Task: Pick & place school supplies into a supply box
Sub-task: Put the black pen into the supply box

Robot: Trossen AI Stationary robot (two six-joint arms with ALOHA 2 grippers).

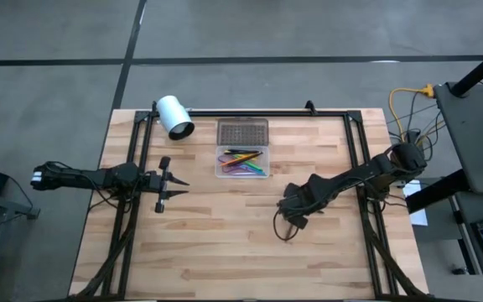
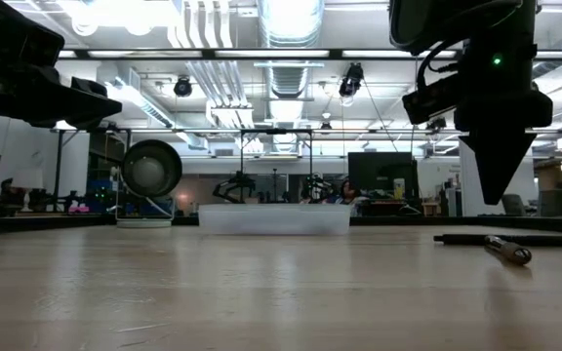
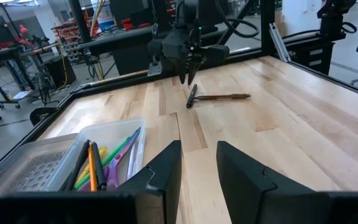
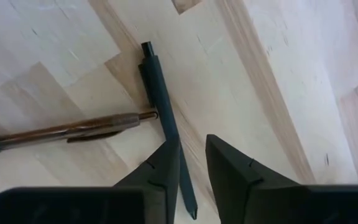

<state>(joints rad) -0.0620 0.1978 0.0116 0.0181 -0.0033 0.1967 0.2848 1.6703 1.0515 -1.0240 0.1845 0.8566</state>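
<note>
- No brand, label or readable writing is showing on anything in any view
- The supply box (image 1: 242, 162), a clear case, is sitting near the back middle of the wooden table (image 1: 225, 243), holding a mix of coloured pens and pencils (image 1: 241, 158); its grey dotted lid (image 1: 242, 132) is lying just behind it
- A white cylinder (image 1: 174, 116) is lying to the left of the lid
- The right gripper (image 4: 191, 163) is hanging over a dark pen (image 4: 166, 118) on the table right of centre, its fingers parted a little and gripping nothing, the pen lying loose under the gap
- Both wrist views are showing that a brown pen (image 4: 67, 132) is touching the dark pen's side, forming a T; from above both are hard to make out, perhaps hidden by the arm
- The left gripper (image 3: 199, 163) is waiting at the table's left, fingers apart and empty
- The low view is showing the room behind, with the box as a pale strip
</note>
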